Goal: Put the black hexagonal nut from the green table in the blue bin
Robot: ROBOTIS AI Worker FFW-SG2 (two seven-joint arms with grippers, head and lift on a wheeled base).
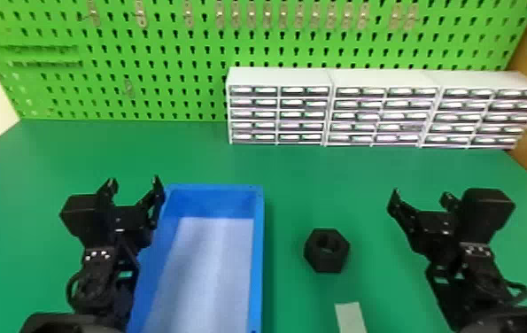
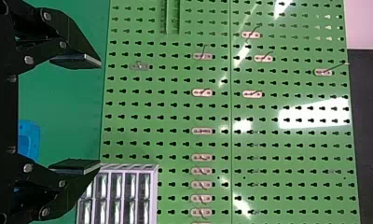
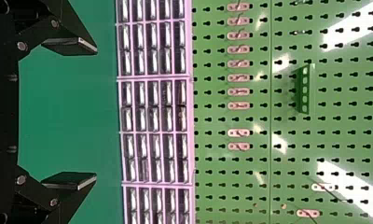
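Black hexagonal nut (image 1: pixel 326 262) lies on the green table (image 1: pixel 293 177), right of the blue bin (image 1: pixel 257 265). Right gripper (image 1: pixel 421 195) and left gripper (image 1: pixel 134 179): wide open, empty. Recommended: right gripper descends squarely, fingers astride opposite flats before closing.

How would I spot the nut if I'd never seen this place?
On the green table, find the blue bin. To its right lies the black nut, a chunky six-sided block with a round hole; the nearby strip is pale and flat instead.
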